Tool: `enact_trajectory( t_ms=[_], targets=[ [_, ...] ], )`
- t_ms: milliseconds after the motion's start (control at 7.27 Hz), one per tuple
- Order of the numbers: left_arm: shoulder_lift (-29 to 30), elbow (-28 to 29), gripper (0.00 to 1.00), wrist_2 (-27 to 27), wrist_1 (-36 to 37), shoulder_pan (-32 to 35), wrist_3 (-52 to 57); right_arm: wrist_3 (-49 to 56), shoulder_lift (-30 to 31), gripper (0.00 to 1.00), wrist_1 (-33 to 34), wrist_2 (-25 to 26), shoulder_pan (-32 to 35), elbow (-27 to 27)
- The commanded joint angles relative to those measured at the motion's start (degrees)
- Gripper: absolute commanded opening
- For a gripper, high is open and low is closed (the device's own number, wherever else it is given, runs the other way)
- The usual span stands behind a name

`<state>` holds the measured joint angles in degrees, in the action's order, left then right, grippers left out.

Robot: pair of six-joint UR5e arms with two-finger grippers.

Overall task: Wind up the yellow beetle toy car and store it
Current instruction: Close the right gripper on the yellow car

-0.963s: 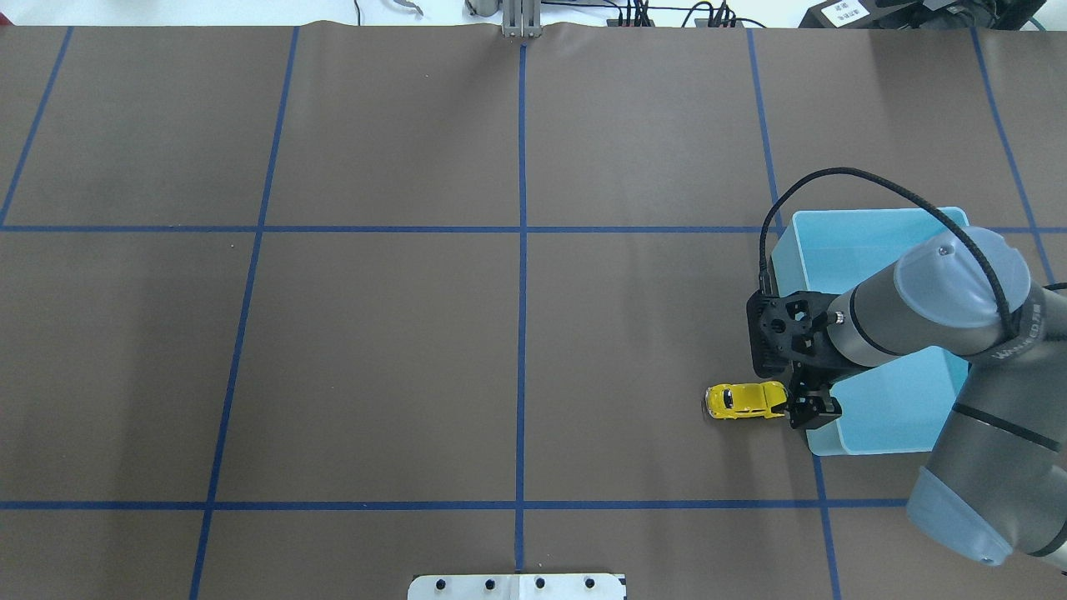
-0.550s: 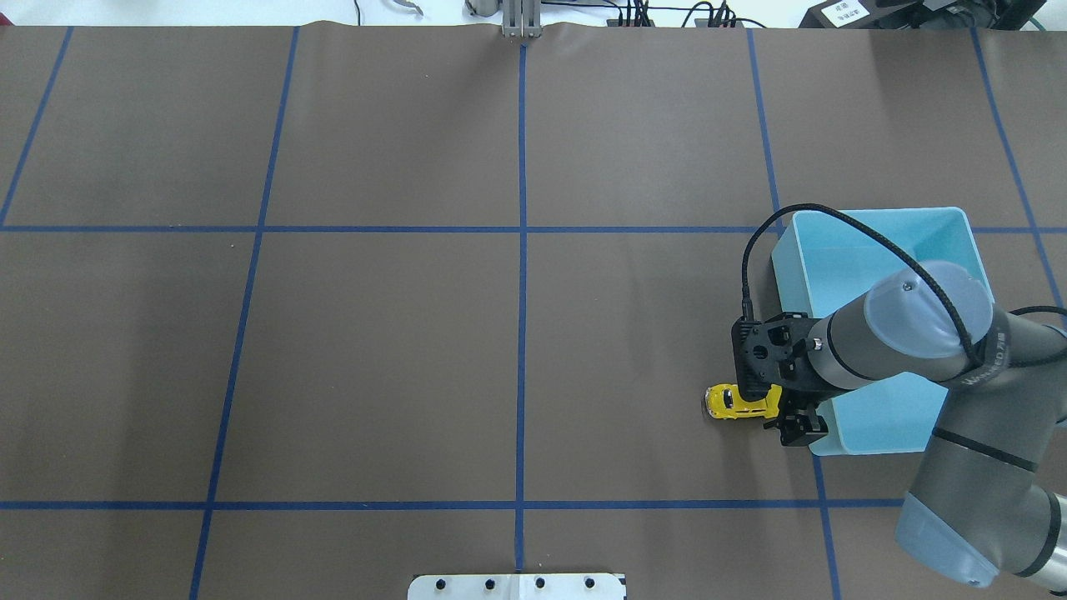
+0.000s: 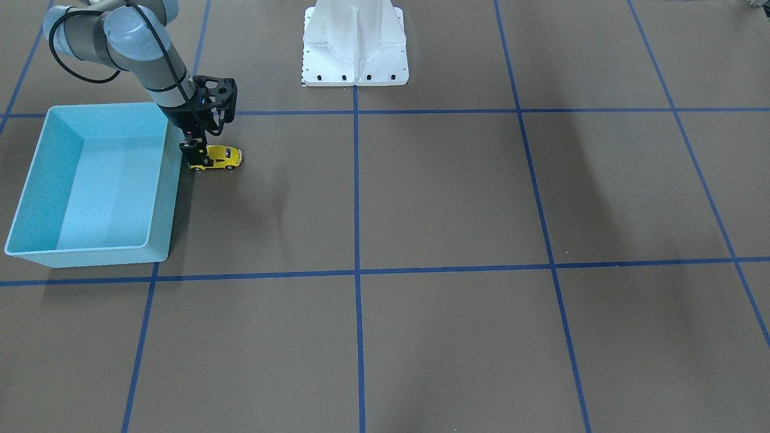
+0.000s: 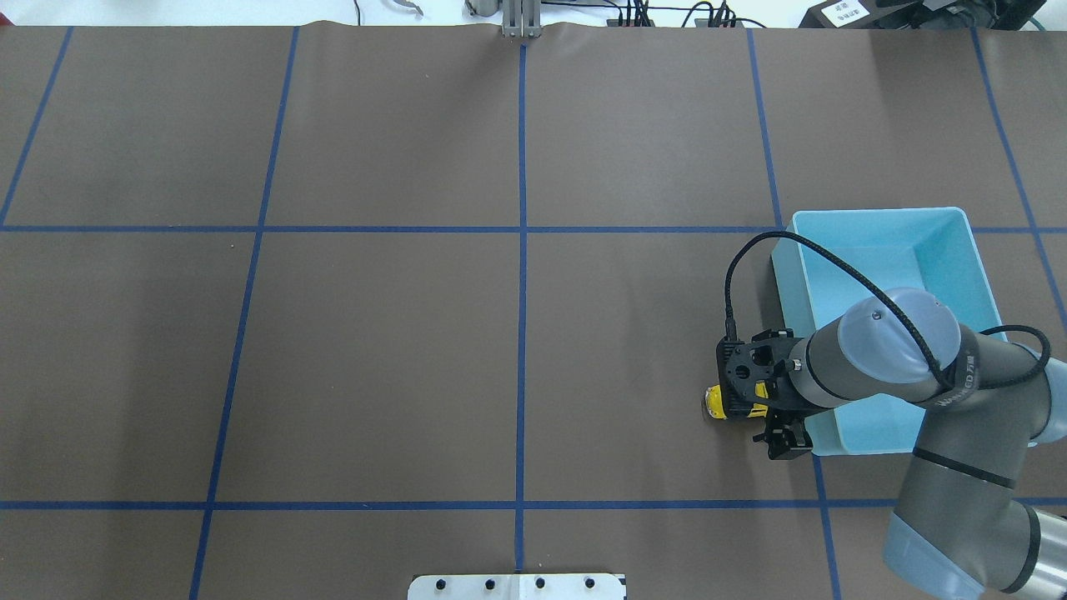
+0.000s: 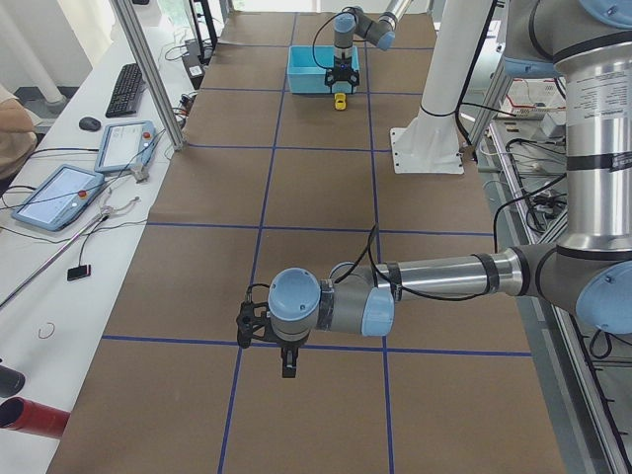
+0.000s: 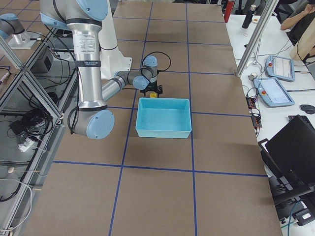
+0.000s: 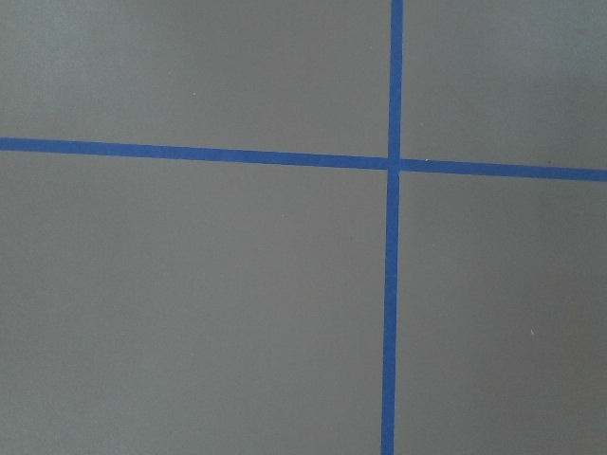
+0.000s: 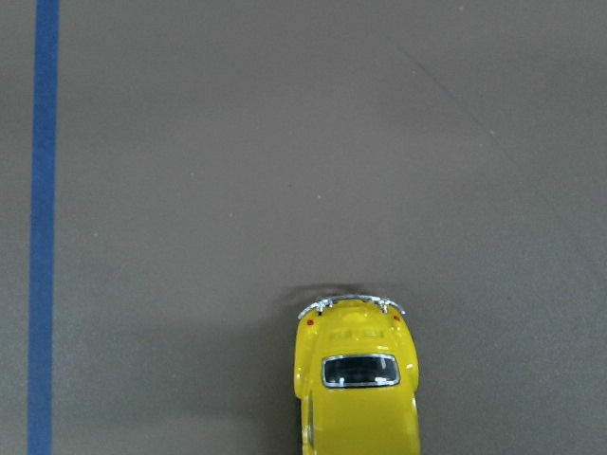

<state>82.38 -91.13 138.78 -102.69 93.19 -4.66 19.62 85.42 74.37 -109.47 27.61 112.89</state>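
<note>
The yellow beetle toy car (image 4: 715, 402) stands on its wheels on the brown table, just left of the light blue bin (image 4: 884, 218). My right gripper (image 4: 772, 415) points down over the end of the car nearest the bin, jaws apart, and its wrist hides most of the car from above. In the front view the car (image 3: 226, 157) sits beside the gripper (image 3: 195, 157). The right wrist view shows the car (image 8: 358, 389) at the bottom edge and no fingers. My left gripper (image 5: 287, 363) hangs over bare table far from the car. I cannot tell whether it is open or shut.
The bin (image 3: 108, 107) is empty. The white robot base (image 3: 355, 48) stands at the table's near-robot edge. Blue tape lines (image 7: 391, 237) cross the brown mat. Tablets and a keyboard lie on the side desk (image 5: 69, 188).
My right arm has moved left and toward the robot side, lowering over the car. Its wrist now covers most of the car. The car has not moved.
</note>
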Motion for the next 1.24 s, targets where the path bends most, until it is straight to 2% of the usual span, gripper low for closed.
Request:
enact_trajectory(
  t_ms=[0,413,550,688,826,963,1101],
  targets=[
    [0.1,0.2,1.00,0.0,0.0,0.0,0.0,-0.1,-0.9,1.00,0.0,0.4,-0.7,-1.2],
    [0.1,0.2,1.00,0.0,0.0,0.0,0.0,-0.1,-0.9,1.00,0.0,0.3,-1.4,-2.0],
    [0.1,0.2,1.00,0.0,0.0,0.0,0.0,-0.1,-0.9,0.89,-0.2,0.3,-1.4,-2.2],
    [0.1,0.2,1.00,0.0,0.0,0.0,0.0,0.1,-0.9,0.57,-3.0,0.7,-1.6,-3.3],
    [0.1,0.3,1.00,0.0,0.0,0.0,0.0,0.0,-0.8,0.08,-5.3,1.8,-1.9,-4.2],
    [0.2,0.3,1.00,0.0,0.0,0.0,0.0,-0.6,-0.6,0.00,-5.3,2.2,-1.9,-3.3],
    [0.2,0.3,1.00,0.0,0.0,0.0,0.0,-3.1,-0.3,0.00,-4.7,2.3,-1.8,-1.3]
  ],
)
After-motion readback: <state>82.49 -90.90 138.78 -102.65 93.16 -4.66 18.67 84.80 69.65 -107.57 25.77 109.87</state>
